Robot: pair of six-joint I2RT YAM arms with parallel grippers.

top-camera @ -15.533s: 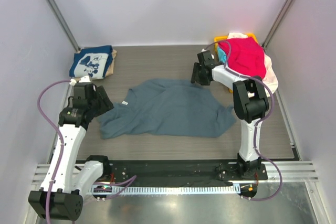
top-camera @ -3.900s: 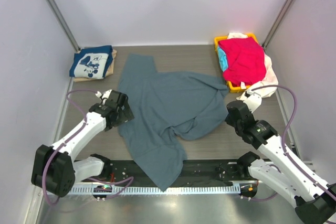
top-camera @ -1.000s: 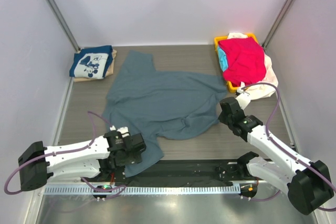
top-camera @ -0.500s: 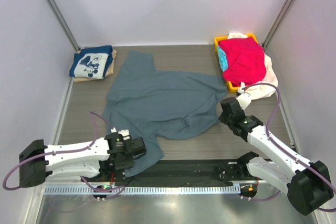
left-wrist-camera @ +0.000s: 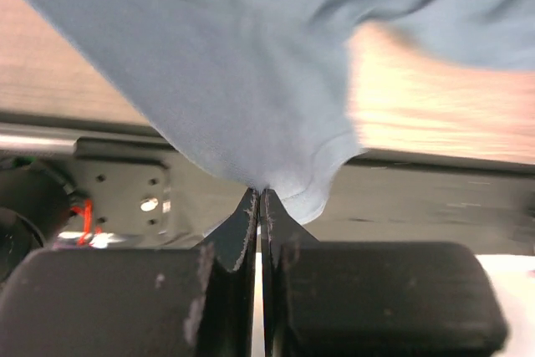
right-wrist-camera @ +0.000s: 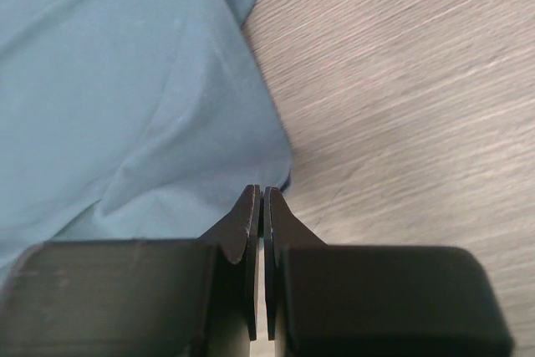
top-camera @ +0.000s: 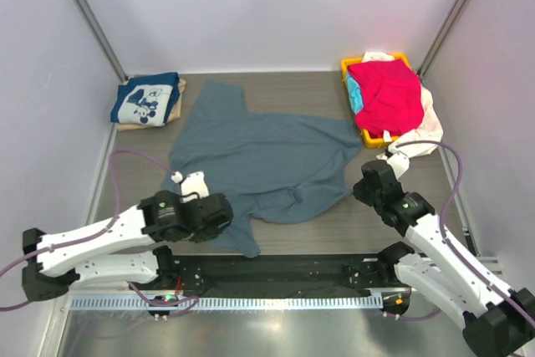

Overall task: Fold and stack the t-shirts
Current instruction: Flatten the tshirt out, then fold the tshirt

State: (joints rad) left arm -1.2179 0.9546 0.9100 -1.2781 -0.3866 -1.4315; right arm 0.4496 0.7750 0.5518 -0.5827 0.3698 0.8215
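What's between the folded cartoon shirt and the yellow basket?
In the top view, one end of the big blue-grey t-shirt reaches in beside the cartoon shirt; from there to the basket is bare table.

Large slate blue-grey cloth t-shirt (top-camera: 267, 160) lies centre of wood-grain table (top-camera: 284, 89). Folded navy printed tee (top-camera: 146, 99) sits far left; yellow plastic basket (top-camera: 345, 65) far right.

right hand (right-wrist-camera: 262, 194) pinching hem of blue-grey t-shirt (right-wrist-camera: 125, 81); wood-grain table (right-wrist-camera: 401, 81) at right.
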